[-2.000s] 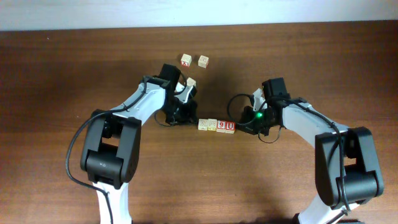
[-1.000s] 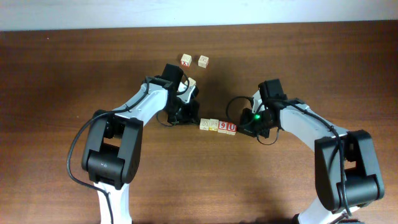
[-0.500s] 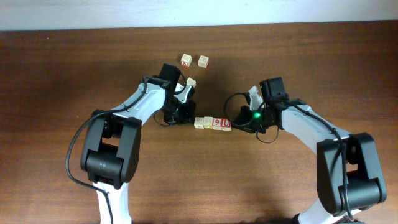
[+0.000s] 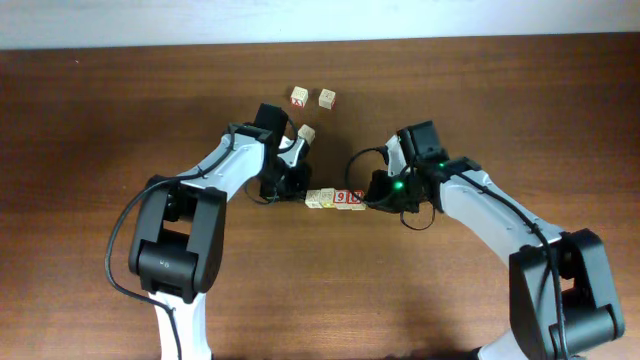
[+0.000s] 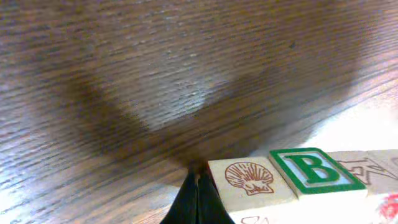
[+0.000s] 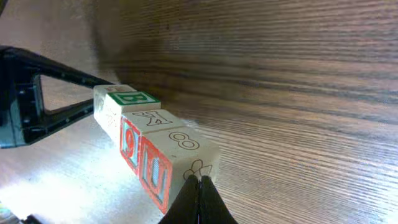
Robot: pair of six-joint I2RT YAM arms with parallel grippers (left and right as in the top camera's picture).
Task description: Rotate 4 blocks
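Table point(image 4: 120, 120): brown wood | left gripper point(image 5: 198, 186): jaws pinched together, empty, tips against row's shell-faced end | right gripper point(image 6: 200, 186): jaws pinched together, empty, tips against opposite end | blocks point(image 4: 335, 199): four, touching row between both grippers.

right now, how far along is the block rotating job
Done: the four blocks sit touching in one row. In hand: the shut left gripper touches one end of it and the shut right gripper the other; nothing is lifted. Left: the turn itself, seemingly; the row lies almost level in the overhead view.
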